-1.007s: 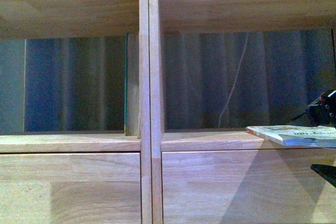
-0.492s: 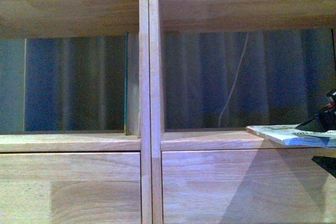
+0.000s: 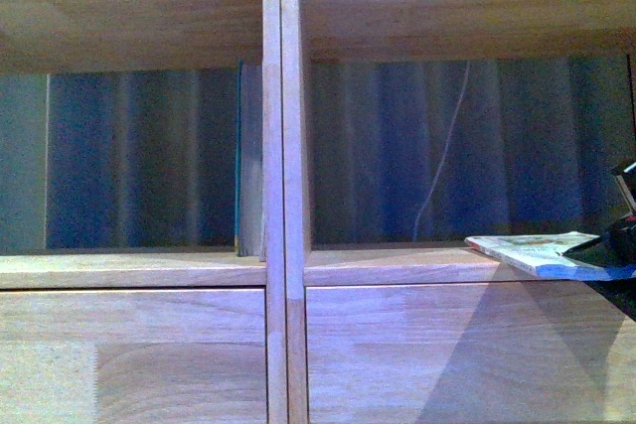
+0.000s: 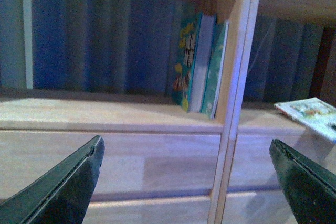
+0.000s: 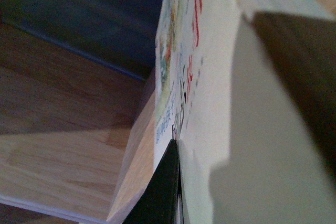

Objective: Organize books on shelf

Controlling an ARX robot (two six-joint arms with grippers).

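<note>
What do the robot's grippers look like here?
The left gripper has two flat, near-black fingers tapering to thin tips. The right gripper shows only as black parts at the front view's edge and one straight-edged black finger.

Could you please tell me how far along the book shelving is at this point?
Done: upright books stand against the divider in the left cubby of the shelf. In hand: the right hand holds an illustrated book lying flat at the right cubby's front edge. Left: probably standing that book up too; the left hand is open and empty.
</note>
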